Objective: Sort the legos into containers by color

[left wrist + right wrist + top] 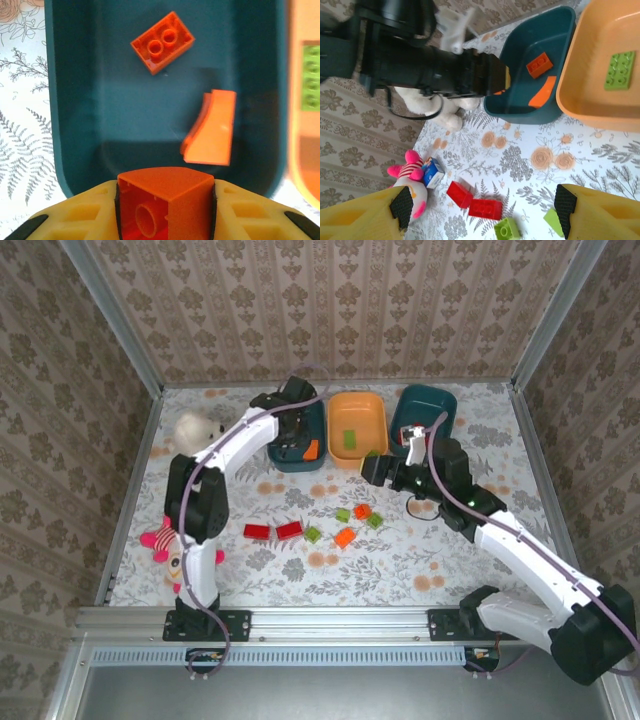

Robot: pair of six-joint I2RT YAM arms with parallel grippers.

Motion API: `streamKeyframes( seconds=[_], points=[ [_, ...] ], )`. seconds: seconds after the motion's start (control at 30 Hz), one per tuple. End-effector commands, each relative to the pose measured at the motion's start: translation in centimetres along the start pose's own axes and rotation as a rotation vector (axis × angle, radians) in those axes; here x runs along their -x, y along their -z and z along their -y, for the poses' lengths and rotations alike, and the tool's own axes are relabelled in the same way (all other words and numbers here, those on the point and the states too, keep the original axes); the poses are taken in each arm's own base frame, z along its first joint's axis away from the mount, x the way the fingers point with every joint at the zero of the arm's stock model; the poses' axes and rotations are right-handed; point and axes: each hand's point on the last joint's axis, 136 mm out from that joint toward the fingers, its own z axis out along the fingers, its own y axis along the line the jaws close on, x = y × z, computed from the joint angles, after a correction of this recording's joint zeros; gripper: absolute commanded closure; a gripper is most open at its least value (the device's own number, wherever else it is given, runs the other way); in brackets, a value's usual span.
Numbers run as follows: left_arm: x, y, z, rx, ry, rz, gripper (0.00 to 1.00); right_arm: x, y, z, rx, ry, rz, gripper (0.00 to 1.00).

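Currently held: orange brick [167, 192] — pinched between the left gripper [166, 220] fingers, over the inside of the left teal bin [80, 125].
Bin contents: two orange pieces [162, 42] lay inside; a green plate [311, 77] sat in the orange bin [299, 150].
Right gripper [483, 205]: spread wide, empty, by the near right corner of the orange bin.
Release advice: keep the brick over the bin floor, lower it, then part the fingers — dropped at the rim, it could bounce out.

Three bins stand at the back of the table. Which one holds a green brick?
The orange bin, in the middle: a green brick lies in it. The left teal bin holds orange bricks instead.
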Motion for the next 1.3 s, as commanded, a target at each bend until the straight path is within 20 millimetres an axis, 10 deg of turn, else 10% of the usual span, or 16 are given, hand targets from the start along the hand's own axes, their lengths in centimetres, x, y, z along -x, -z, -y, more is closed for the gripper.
streamKeyframes(
  seconds=[0.0,0.37,0.63,1.03,1.27],
  points=[
    [-0.9,-1.4,-0.7,0.031,-0.060,-0.097,0.61,2.4,-0.1,-1.0,0.005,0.027,0.054,0.22],
    [-2.2,-5.8,-1.4,0.066,-0.053,-0.206,0.60,1.5,-2.7,0.2,-0.020,-0.036,-0.024,0.22],
    [-2.4,-5.6,-0.9,0.045,-0.016,-0.224,0.39,1.5,-2.8,0.1,-0.027,-0.028,-0.039,0.22],
    [1.9,6.3,0.1,-0.079,0.023,0.068,0.20,0.2,-0.4,1.5,-0.172,0.118,-0.119,0.25],
    [-5.3,12.5,2.2,-0.410,0.024,0.160,0.09,-4.9,1.2,5.1,-0.379,0.181,-0.327,0.30]
  ],
)
